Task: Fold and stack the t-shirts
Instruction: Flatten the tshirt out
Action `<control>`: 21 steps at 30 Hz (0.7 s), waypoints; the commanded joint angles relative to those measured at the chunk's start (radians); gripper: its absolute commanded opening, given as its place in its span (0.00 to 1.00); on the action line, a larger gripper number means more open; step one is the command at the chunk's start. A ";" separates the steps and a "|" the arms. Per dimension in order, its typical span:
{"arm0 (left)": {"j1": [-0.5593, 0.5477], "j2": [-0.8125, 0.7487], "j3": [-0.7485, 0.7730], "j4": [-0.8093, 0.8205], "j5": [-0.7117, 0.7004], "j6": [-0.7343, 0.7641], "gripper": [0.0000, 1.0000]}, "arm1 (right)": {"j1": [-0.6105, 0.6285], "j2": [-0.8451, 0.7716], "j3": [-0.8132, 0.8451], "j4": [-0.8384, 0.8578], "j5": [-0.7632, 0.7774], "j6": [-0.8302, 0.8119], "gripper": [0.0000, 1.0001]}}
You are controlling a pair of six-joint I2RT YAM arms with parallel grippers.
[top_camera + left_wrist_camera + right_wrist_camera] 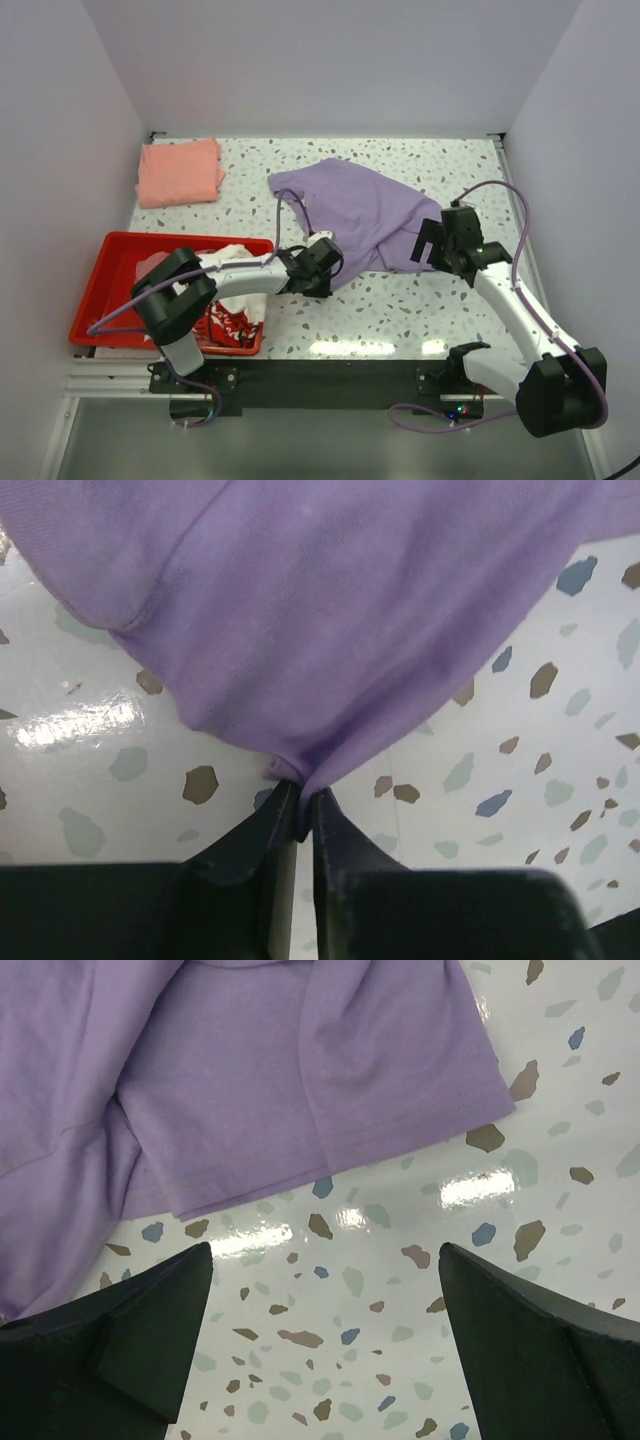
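A lavender-purple t-shirt lies crumpled in the middle of the table. My left gripper is at its near edge, shut on a pinch of the purple cloth. My right gripper stands open over bare table just off the shirt's right sleeve, touching nothing. A salmon-pink t-shirt lies folded at the far left. White cloth with red print sits in the red tray.
The red tray stands at the near left, by my left arm's base. White walls close in the table on the left, back and right.
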 commanded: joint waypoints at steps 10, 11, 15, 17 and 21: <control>0.035 -0.029 0.102 -0.185 -0.310 -0.032 0.00 | -0.052 0.014 -0.013 -0.001 0.046 0.012 0.99; 0.050 -0.044 0.096 -0.191 -0.315 -0.027 0.00 | -0.064 0.022 -0.019 0.007 0.032 0.014 0.99; 0.147 -0.148 0.030 -0.174 -0.311 -0.004 0.00 | -0.138 0.049 -0.045 0.025 -0.057 0.017 0.98; 0.156 -0.179 0.004 -0.159 -0.307 0.013 0.00 | -0.144 0.051 -0.050 0.031 -0.083 0.007 0.97; 0.158 -0.227 -0.016 -0.108 -0.269 0.039 0.00 | -0.142 0.051 -0.065 0.083 -0.279 -0.091 0.89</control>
